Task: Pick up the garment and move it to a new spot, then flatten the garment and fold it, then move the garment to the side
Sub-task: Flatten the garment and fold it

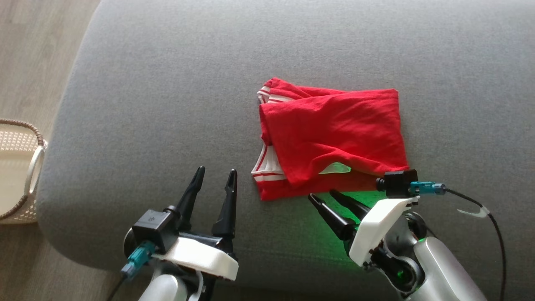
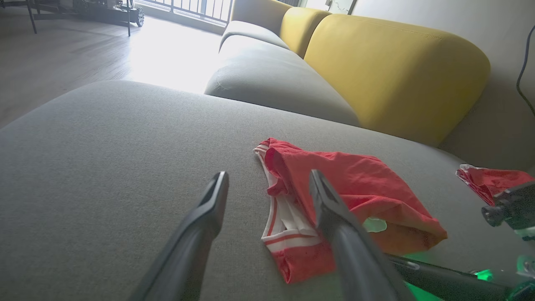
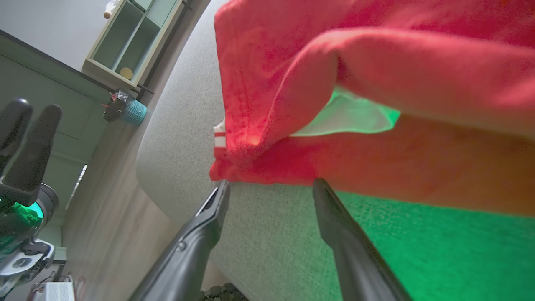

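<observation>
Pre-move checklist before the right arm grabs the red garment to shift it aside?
1. right gripper open: ok.
2. left gripper open, apart from the garment: ok.
3. garment folded, lying on the grey cushion: ok, though rumpled.
4. right fingertips at the garment's near edge: ok; whether they touch it, cannot tell.
5. fingertips low enough to catch every layer: cannot tell.
6. second red cloth apart from the garment: ok.
</observation>
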